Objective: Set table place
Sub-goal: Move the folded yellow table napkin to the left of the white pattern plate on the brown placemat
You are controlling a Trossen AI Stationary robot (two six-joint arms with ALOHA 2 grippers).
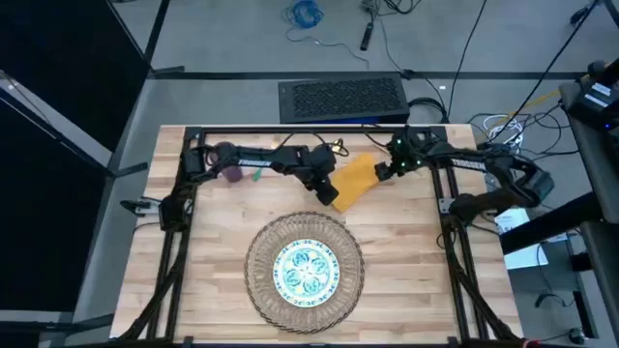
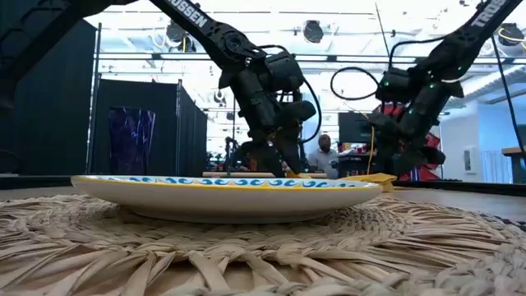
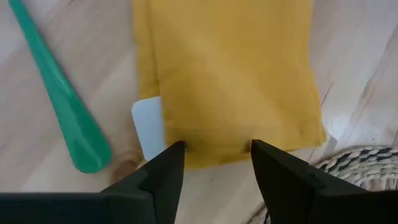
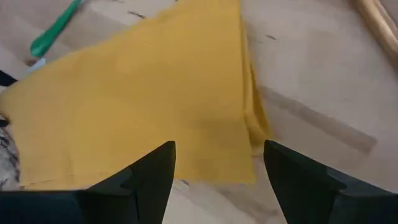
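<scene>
The surface point(image 1: 406, 251) of light wooden planks is filling the overhead view inside its black frame, with a lit room and a seated person showing far beyond it in the low view. On it, nearer the front edge than either end effector, the round woven mat point(image 1: 259, 280) is lying with the white, teal-patterned plate point(image 1: 306, 271) resting at its middle, so that part of the place looks done. The yellow napkin point(image 1: 356, 180) is lying flat between the two arms, just behind the mat. The left end effector point(image 3: 214, 158) is hovering low over one short edge of the napkin, its fingers parted and empty, with the mat's rim just beside it. The right end effector point(image 4: 217, 163) is poised over the opposite side of the napkin, fingers spread wide, gripping nothing. A teal-handled utensil point(image 3: 59, 99) is lying just beside the left end effector, and the purple cup point(image 1: 233, 173) is standing behind the left arm. Judging by this, the napkin, cutlery and cup are yet to be placed.
</scene>
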